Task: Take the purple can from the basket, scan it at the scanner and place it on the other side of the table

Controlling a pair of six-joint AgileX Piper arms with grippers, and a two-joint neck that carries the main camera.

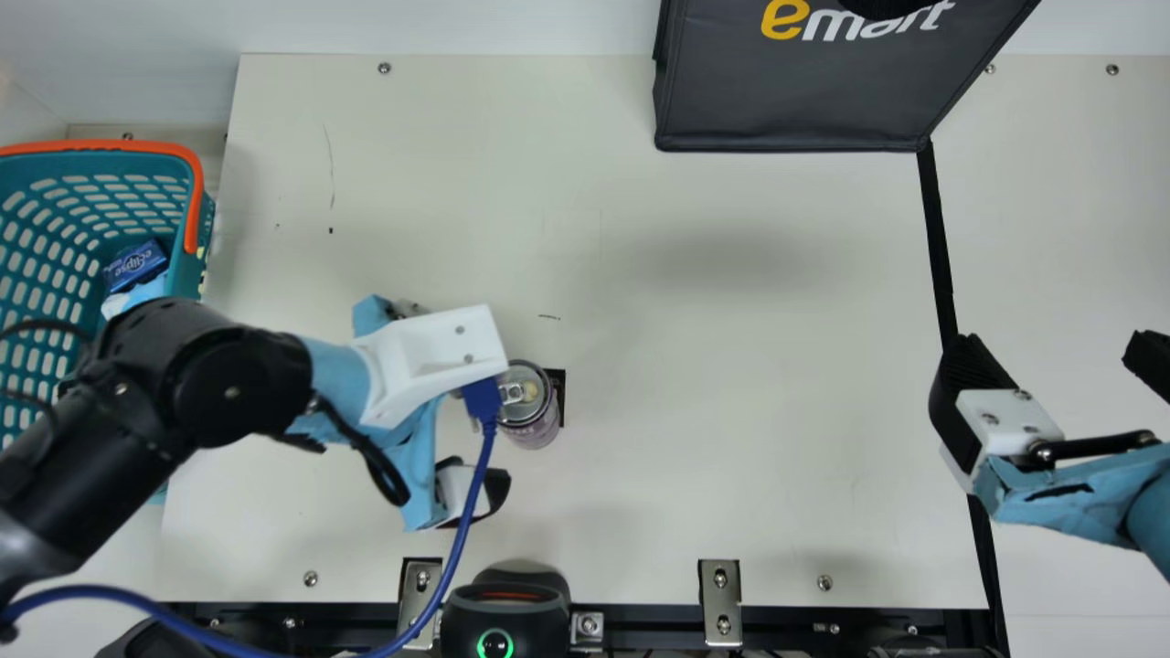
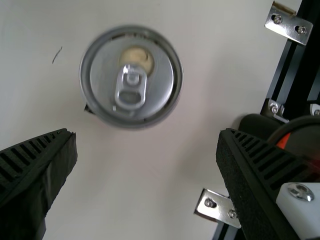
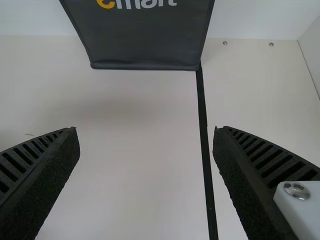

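- Purple cylindrical can with silver pull-tab lid: upright on the cream desk, left of centre.
- Left hand: just beside the can, fingers apart.
- Right hand: right side, fingers spread.
- Black scanner with green-lit ring: near edge.
- Teal plastic basket, orange-handled: left.
- Black fabric bag: far side.

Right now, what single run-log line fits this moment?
can: upright on table | left gripper: open, near can | right gripper: open, empty | scanner: at table's edge
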